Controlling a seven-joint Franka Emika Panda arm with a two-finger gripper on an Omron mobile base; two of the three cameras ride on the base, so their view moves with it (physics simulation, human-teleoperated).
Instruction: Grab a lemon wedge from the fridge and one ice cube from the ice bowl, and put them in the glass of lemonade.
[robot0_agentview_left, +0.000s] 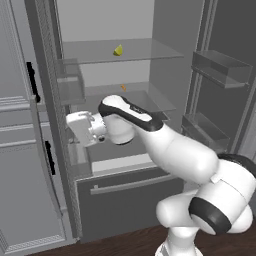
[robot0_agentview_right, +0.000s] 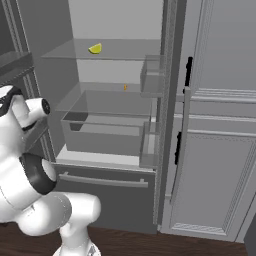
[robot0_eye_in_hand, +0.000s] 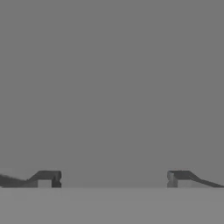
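Nearest, the jaws (robot0_eye_in_hand: 113, 178) are seen in the hand view spread wide and empty, two dark tips far apart against a plain grey surface. In the left base view the white hand is held low at the left edge of the open fridge (robot0_agentview_left: 167, 70), level with the lower compartment. The lemon wedge (robot0_agentview_left: 118, 50) lies well above and behind it, on the upper glass shelf (robot0_agentview_left: 150, 50). A tiny orange speck (robot0_agentview_right: 125, 87) is seen on the shelf below. From the right base view the crisper drawer (robot0_agentview_right: 105, 132) is shown unobstructed. No writing can be read.
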